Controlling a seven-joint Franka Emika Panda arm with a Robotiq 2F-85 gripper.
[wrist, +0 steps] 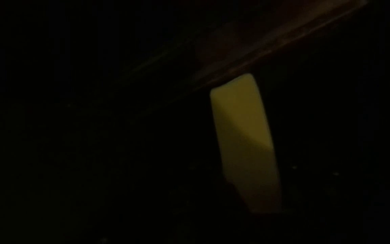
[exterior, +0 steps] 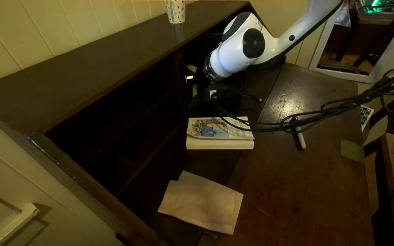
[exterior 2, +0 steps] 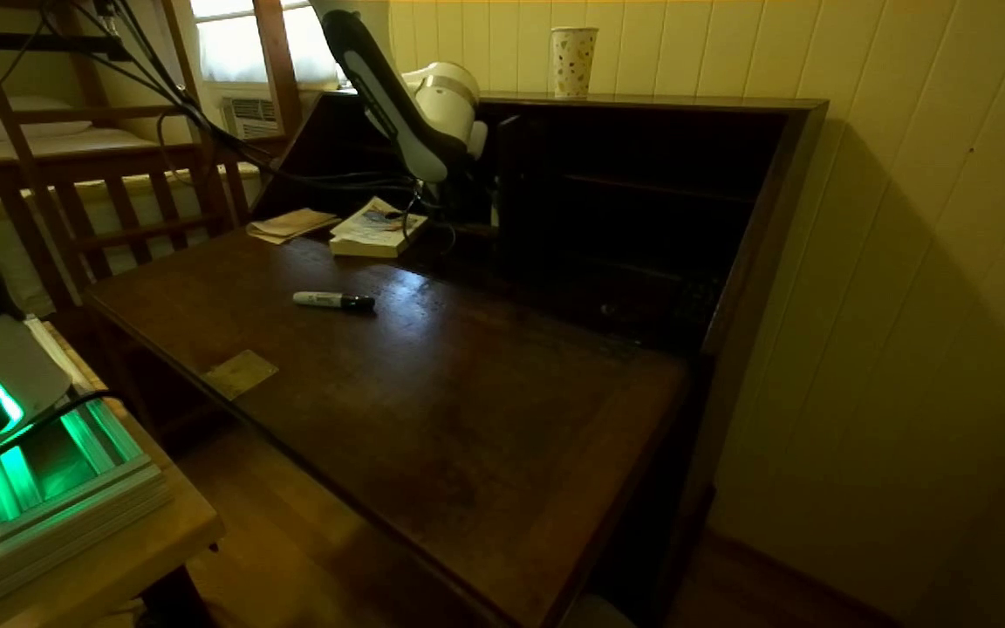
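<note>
I find cables (exterior: 268,129) hanging across the book (exterior: 214,131), obstructing that side of my arm (exterior: 234,51). In the wrist view, a pale strip (wrist: 245,135) and a wooden edge (wrist: 276,44) stand ahead; darkness hides their clearance. Passage noted above the desktop (exterior 2: 468,419) beside the marker (exterior 2: 333,302).

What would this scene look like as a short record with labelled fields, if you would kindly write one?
Claw: shut, in shadow at the back of the desk; too dark to tell whether it holds anything
Nearest thing: pale object, identity unclear
Book: lying flat, illustrated cover facing up
Brown paper: overlapping pieces, apart from the book
Marker: lying down, black at one end
Cup: speckled, upright on the top ledge
Wrist view: mostly dark
</note>
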